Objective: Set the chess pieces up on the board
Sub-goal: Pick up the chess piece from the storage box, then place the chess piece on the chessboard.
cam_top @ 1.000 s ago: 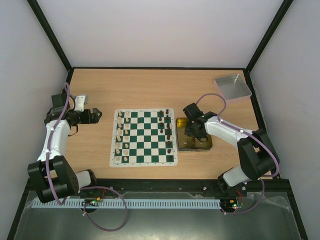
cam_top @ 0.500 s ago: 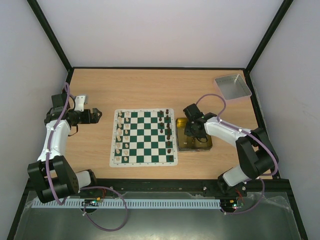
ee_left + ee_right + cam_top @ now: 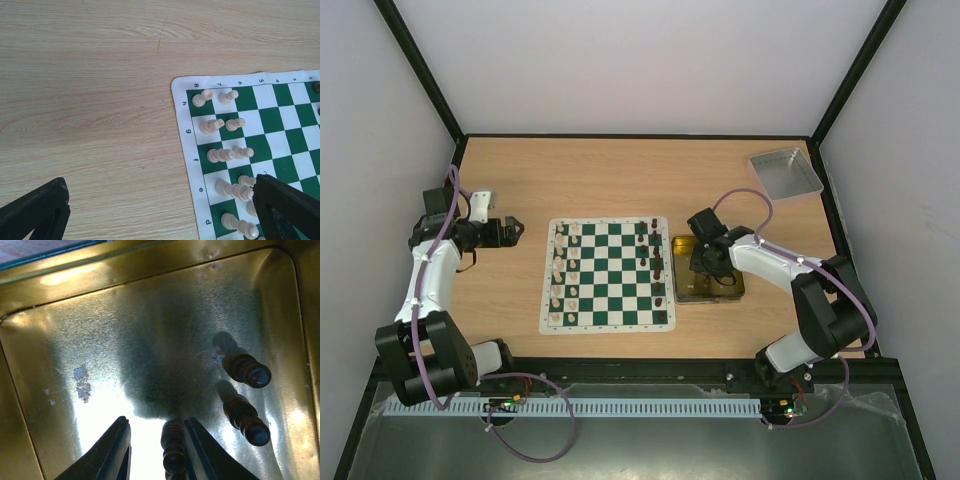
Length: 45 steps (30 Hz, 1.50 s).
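One board, one gold tray holding four dark pieces — one grey tray

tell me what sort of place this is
Most likely a robotics lab test cell, not a home: a wooden table boxed in by plain white panels, a left arm and right arm bolted at its near edge, and a chess board and gold tray laid out for them.

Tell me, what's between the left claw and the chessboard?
Just bare wooden table. Nothing sits between the left gripper and the board; the top view and the left wrist view both show it.
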Motion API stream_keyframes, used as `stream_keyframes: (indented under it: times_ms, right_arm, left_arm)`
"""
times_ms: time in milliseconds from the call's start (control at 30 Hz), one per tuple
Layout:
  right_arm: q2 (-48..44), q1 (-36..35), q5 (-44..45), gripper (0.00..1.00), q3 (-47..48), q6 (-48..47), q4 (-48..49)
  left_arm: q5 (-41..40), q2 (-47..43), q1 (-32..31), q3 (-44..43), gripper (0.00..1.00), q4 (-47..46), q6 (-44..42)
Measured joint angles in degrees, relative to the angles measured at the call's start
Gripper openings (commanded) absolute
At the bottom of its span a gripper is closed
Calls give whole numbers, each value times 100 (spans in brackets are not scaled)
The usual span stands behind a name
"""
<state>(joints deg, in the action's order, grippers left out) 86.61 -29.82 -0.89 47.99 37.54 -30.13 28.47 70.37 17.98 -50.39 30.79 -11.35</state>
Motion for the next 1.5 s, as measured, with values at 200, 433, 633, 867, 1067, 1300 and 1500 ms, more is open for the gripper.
stream_keyframes:
  times_ms: [200,433,633,867,1067,1300,1500]
  right_arm:
    - [0,20,-4,22,-92,0,2]
    - [-4,20,-37,9,-308,22,2]
    - [-15,20,-22,8,-282,31,-35]
    - [-15,20,107,6,76,-7,-251]
    - [-133,-13,151,5,741,-22,-634]
    - [-96,-820,225,5,1679,164,-927]
    - [564,-1762,192,4,2190,413,-901]
  left_arm:
    - [0,22,0,0,99,0,0]
    - [2,33,0,0,99,0,-2]
    - [4,55,0,0,99,2,-2]
    - [4,55,0,0,99,0,-2]
    - [9,57,0,0,99,2,-2]
    - [15,55,0,0,99,2,-2]
    - [24,55,0,0,99,4,-2]
